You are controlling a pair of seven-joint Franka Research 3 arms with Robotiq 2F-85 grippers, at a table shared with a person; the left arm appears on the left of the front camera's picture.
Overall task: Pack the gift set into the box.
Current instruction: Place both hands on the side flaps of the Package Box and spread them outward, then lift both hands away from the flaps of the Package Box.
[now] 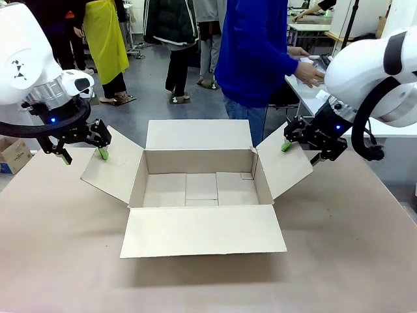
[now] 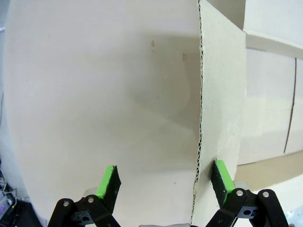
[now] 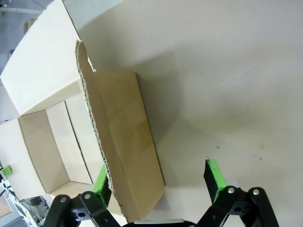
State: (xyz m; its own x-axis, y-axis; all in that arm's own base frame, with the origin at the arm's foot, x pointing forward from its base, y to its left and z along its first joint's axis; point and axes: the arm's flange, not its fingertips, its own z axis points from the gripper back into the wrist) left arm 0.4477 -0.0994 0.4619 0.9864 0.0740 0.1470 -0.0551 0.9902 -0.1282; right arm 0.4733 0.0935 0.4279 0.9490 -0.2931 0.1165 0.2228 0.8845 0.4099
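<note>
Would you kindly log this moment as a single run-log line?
box: open, empty | left gripper: open, astride left flap edge | right gripper: open, astride right flap edge | person: at far side

Brown cardboard box (image 1: 201, 189) mid-table, upright, all 4 flaps splayed, empty inside.

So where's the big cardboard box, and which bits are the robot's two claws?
box (image 1: 202, 229): front view, on its near flap, folded out flat.
left claw (image 1: 85, 156): front view, midway between its green-tipped fingers.
right claw (image 1: 303, 151): front view, midway between its green-tipped fingers.
</note>
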